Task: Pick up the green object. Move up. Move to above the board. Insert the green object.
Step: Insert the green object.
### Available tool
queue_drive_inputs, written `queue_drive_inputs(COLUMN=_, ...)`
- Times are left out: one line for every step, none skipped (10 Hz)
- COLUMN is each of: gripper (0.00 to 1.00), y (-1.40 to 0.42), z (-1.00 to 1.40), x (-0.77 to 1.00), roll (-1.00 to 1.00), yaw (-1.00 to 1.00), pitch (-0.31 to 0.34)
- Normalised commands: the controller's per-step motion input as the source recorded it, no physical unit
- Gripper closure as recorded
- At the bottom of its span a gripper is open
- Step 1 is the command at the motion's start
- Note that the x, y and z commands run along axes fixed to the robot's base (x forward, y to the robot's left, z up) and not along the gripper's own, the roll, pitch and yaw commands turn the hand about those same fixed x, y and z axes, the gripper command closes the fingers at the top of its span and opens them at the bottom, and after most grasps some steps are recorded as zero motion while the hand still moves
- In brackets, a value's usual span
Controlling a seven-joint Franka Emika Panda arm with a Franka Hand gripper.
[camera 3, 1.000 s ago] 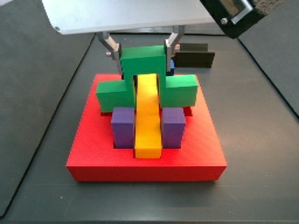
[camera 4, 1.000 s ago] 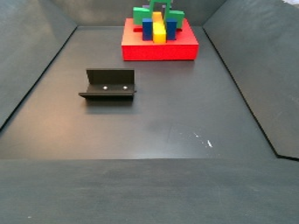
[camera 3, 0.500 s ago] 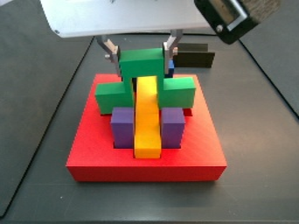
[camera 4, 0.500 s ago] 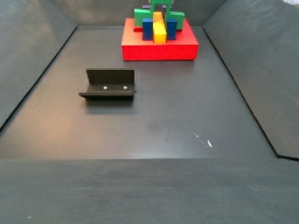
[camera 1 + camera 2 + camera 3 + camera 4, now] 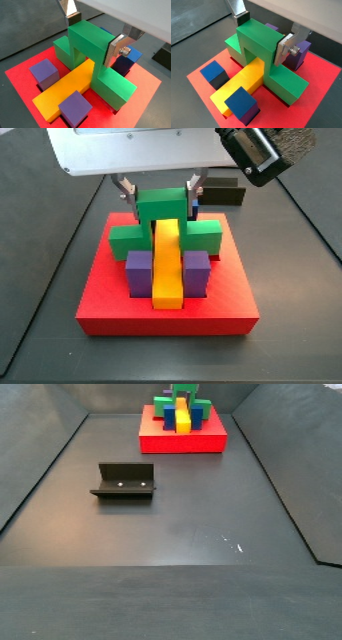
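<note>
The fixture stands left of the desk's middle in a side view, well apart from everything else; the close side view also shows it.

The board sits at the far edge of the desk. In both side views it carries the green piece over the middle of the yellow bar, but that distant view gives only small patches of colour. The close side view shows two purple blocks flanking the bar, with the green piece's low side blocks just behind them and its tall centre block rising over the bar.

The gripper is at the board, and its fingers are clamped on either side of the green piece's tall centre. Both wrist views show this contact clearly: a silver plate lies flat against one face of the centre block, and the opposite finger meets the far face.

A wrist view and the distant side view show blue blocks beside the bar. The fixture lies behind the board, toward the far right, in the close side view.
</note>
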Motion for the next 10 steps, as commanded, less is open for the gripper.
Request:
queue_drive_inputs(gripper=1.00, y=0.00, z=-0.03, x=0.20, roll=-0.02, yaw=-0.01, pitch=0.000)
queue_drive_inputs(gripper=1.00, y=0.00, z=0.00, x=0.27, roll=-0.02, yaw=-0.03, pitch=0.000)
queue_drive_inputs(gripper=1.00, y=0.00, z=0.00, x=0.22, roll=-0.03, yaw=-0.04, pitch=0.000)
queue_drive_inputs(gripper=1.00, y=0.00, z=-0.02, x=0.17, roll=-0.03, yaw=-0.04, pitch=0.000)
queue_drive_inputs(gripper=1.00, y=0.00, z=-0.04, x=0.09, roll=-0.02, yaw=-0.04, pitch=0.000)
queue_drive_inputs(gripper=1.00, y=0.00, z=-0.07, x=0.00, roll=0.00, yaw=-0.06, pitch=0.000)
queue_drive_inputs(gripper=1.00, y=0.00, z=-0.10, x=0.00, roll=-0.01, yaw=-0.07, pitch=0.000)
queue_drive_inputs(gripper=1.00, y=0.00, z=-0.14, x=0.00, roll=-0.01, yaw=-0.09, pitch=0.000)
queue_drive_inputs(gripper=1.00, y=0.00, z=-0.15, x=0.00, roll=-0.02, yaw=-0.09, pitch=0.000)
queue_drive_inputs(gripper=1.00, y=0.00, z=-0.13, x=0.00, roll=-0.01, yaw=-0.08, pitch=0.000)
